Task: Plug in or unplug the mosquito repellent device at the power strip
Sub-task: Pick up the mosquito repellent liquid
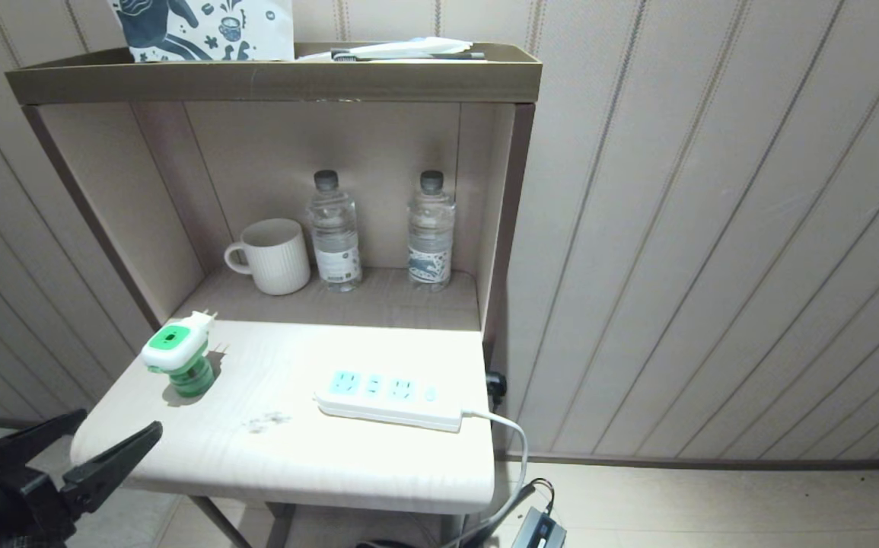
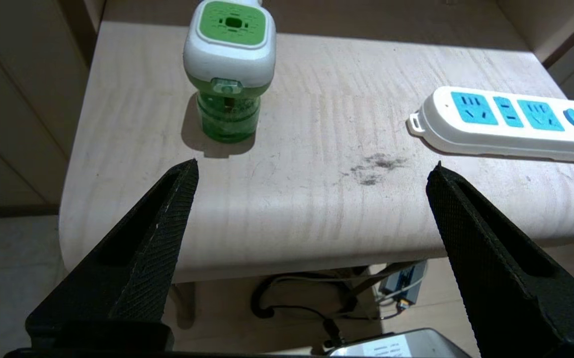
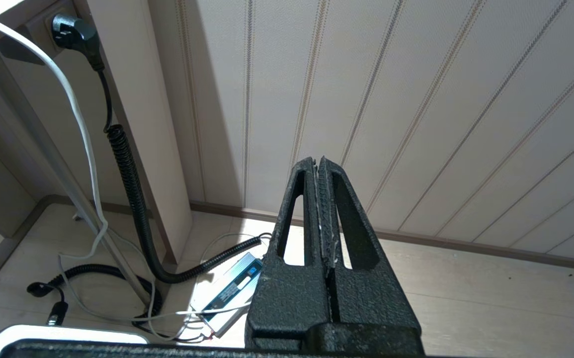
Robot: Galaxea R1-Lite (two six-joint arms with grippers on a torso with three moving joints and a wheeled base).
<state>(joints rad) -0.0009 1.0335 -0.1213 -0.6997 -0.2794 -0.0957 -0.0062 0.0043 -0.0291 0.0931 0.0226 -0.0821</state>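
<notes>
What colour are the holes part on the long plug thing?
Light blue, on the white power strip; clearest in the left wrist view.

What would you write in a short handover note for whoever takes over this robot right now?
Left gripper: jaws wide open, empty, at the table's near left edge.
Right gripper: shut, parked low beside the table, facing the wall.
Repellent device: standing upright on the table's left side, prongs free, not plugged in.
Power strip: lying on the right side, all sockets empty.
Done: nothing plugged in.
Left: grasp the device and push it into a socket.
</notes>
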